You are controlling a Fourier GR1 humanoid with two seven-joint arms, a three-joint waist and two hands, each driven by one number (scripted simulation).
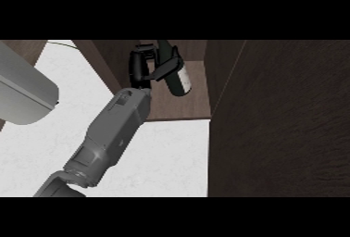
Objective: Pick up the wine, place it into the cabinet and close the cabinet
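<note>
White counter (pixel 164 157) below; left hand (pixel 142 62) is curling round the wine bottle (pixel 180 82) inside the cabinet (pixel 186 105).
Bottle is tilting; released like this, it is probably risking tipping and rolling out.

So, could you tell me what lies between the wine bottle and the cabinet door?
In the head view, only bare cabinet shelf separates the wine bottle from the door.

Cabinet (pixel 184 104) and door (pixel 287 120): dark brown wood, visible grain, matt. Counter (pixel 164 157): white, faintly mottled like stone, smooth, matt. Bottle (pixel 182 82): dark glassy top, pale band lower down, slight gloss. Hand (pixel 140 65): black, matt, plastic-like. Forearm (pixel 116 125): grey smooth hard shell, soft sheen on upper panels.
</note>
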